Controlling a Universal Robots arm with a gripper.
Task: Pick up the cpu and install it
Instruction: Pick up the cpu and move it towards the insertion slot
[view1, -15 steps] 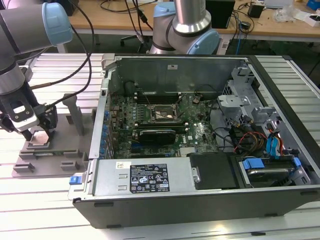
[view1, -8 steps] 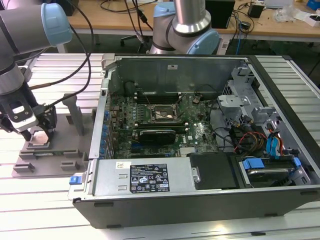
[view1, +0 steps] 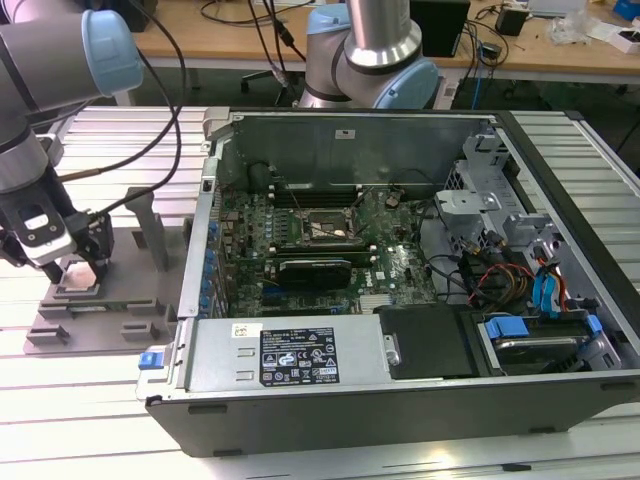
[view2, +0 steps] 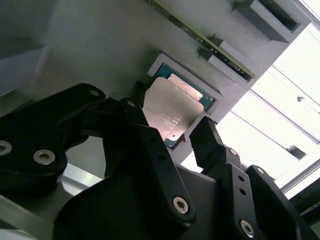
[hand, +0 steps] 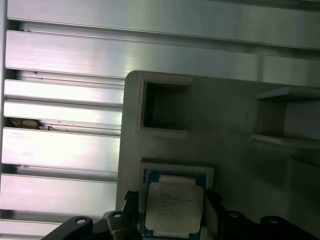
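Cpu (view2: 172, 107) lies flat in a shallow pocket of the grey tray (view2: 100, 45), beside the open computer case (view1: 400, 135). The gripper (view2: 167, 122) straddles it, fingers apart, seemingly not quite touching its edges.

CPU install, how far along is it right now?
Nothing looks done yet: the cpu lies in its tray pocket. In hand: the open gripper straddles it, fingers either side, not clamped. Left: lifting it and seating it in the socket.
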